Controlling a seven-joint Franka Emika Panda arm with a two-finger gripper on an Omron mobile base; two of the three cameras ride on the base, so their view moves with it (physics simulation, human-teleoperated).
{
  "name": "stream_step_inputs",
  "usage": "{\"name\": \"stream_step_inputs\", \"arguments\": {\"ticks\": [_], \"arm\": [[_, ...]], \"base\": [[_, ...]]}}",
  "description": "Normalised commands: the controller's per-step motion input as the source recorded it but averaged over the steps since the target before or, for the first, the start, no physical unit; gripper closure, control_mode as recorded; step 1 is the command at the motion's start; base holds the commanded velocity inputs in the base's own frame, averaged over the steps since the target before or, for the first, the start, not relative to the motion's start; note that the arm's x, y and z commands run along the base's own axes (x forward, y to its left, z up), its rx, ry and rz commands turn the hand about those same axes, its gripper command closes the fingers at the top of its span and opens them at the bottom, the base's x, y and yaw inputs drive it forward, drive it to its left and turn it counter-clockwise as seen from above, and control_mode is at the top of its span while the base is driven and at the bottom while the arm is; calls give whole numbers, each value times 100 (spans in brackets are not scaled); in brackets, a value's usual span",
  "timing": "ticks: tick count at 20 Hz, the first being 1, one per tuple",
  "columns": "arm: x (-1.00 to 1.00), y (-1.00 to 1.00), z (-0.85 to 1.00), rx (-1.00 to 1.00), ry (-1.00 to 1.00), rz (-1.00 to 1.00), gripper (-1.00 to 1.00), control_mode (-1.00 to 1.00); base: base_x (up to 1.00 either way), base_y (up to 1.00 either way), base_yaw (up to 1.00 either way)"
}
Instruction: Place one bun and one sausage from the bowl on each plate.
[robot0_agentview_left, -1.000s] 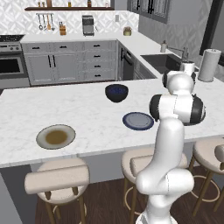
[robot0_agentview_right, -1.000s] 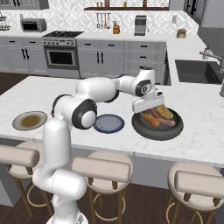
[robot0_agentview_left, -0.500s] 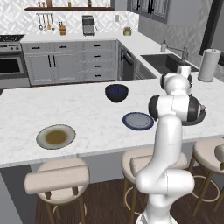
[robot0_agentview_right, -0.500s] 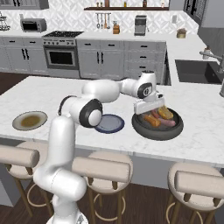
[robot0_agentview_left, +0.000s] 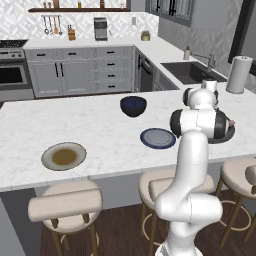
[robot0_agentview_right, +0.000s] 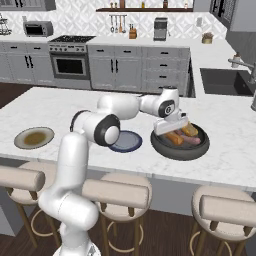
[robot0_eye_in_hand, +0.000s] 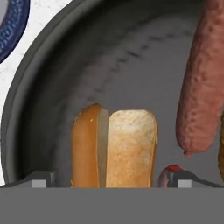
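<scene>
Two plates lie on the white table (robot0_agentview_right: 60, 102): the small blue-grey plate (robot0_agentview_right: 125, 141) near the middle and the larger beige plate (robot0_agentview_right: 34, 137) with a brown centre far to the left, well apart from each other. The left base view shows them too, the blue-grey plate (robot0_agentview_left: 158, 138) just beside the arm and the beige plate (robot0_agentview_left: 63, 155) near the front edge, both bare. That view also shows a smaller dark blue bowl (robot0_agentview_left: 133, 106) further back on the table, which the right base view hides behind the arm.

The wide dark bowl (robot0_agentview_right: 180, 149) is seen best from the right base view, just to the right of the blue-grey plate. Inside it lie orange buns (robot0_agentview_right: 174, 138) and a reddish sausage (robot0_agentview_right: 192, 141). In the left base view the arm covers almost all of this bowl, and only a part of its rim (robot0_agentview_left: 226, 136) comes out.

The claw (robot0_agentview_right: 171, 128) hangs low over the left part of the bowl, released, with its jaws wide apart. The hand view gives what the others cannot: a split bun (robot0_eye_in_hand: 114, 148) lies on the grey bowl floor (robot0_eye_in_hand: 127, 57) directly between the two finger tips (robot0_eye_in_hand: 39, 178), not touched by them. A long sausage (robot0_eye_in_hand: 204, 78) lies beside it, and a piece of the blue-grey plate (robot0_eye_in_hand: 12, 26) shows in the corner.
</scene>
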Motion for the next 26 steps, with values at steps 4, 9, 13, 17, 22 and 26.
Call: {"name": "stream_step_inputs", "arguments": {"ticks": [4, 9, 13, 17, 22, 26], "arm": [[0, 0, -32, -2, 0, 0, -100, -100], [0, 0, -28, -1, 0, 0, -100, -100], [0, 0, -25, -2, 0, 0, 100, -100], [0, 0, -1, 0, 0, 0, 100, -100], [-2, 8, 10, 0, 0, 0, 100, -100], [-9, 58, 26, 0, 0, 0, 100, -100]], "base": [[0, 0, 0], [0, 0, 0], [0, 0, 0], [0, 0, 0], [0, 0, 0], [0, 0, 0]]}}
